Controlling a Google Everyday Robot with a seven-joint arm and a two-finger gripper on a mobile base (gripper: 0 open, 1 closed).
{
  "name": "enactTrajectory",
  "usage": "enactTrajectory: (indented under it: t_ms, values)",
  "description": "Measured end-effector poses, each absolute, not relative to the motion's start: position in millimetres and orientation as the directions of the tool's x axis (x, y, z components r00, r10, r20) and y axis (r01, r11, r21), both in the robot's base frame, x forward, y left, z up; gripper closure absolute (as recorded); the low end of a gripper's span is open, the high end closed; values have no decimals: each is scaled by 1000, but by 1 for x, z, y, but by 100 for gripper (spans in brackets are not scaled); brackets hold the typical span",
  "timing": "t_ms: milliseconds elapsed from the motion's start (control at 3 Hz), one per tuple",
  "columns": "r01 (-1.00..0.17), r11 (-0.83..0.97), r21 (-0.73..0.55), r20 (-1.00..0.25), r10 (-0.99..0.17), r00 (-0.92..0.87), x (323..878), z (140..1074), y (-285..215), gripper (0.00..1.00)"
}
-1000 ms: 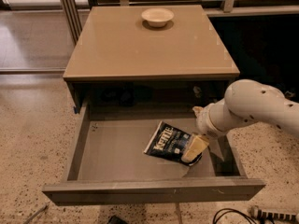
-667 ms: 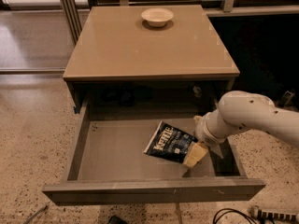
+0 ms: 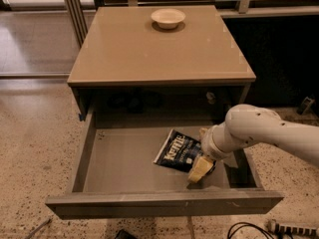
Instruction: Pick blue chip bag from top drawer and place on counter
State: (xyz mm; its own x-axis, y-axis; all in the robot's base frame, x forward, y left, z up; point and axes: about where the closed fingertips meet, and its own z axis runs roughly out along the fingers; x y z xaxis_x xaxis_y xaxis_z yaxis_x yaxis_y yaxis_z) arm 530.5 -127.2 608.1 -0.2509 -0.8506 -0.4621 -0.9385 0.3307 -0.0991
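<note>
The top drawer (image 3: 99, 158) is pulled out wide under the tan counter (image 3: 149, 49). The blue chip bag (image 3: 177, 151) lies flat on the drawer floor, right of the middle, with its white lettering facing up. My gripper (image 3: 201, 152) reaches in from the right on the white arm and is down at the bag's right edge. It is open, with one cream finger (image 3: 198, 169) in front of the bag's edge and the other (image 3: 203, 133) behind it. The bag rests on the drawer floor.
A small cream bowl (image 3: 168, 18) stands at the back of the counter. The drawer's front panel (image 3: 164, 204) juts toward me over the speckled floor. Cables (image 3: 249, 229) lie on the floor at the lower right. A metal post (image 3: 75, 9) stands at the back left.
My gripper has moved a little to the left and toward the drawer front, closer onto the bag's right edge. The bag has not moved.
</note>
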Motion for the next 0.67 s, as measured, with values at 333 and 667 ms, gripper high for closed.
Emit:
enactTrajectory:
  t_ms: [333,667]
  values:
    - [-957,286,-43,-495,-839,-228,531,578,-95,2]
    - [-957,286,-43,-495,-839,-228,531,578,-95,25]
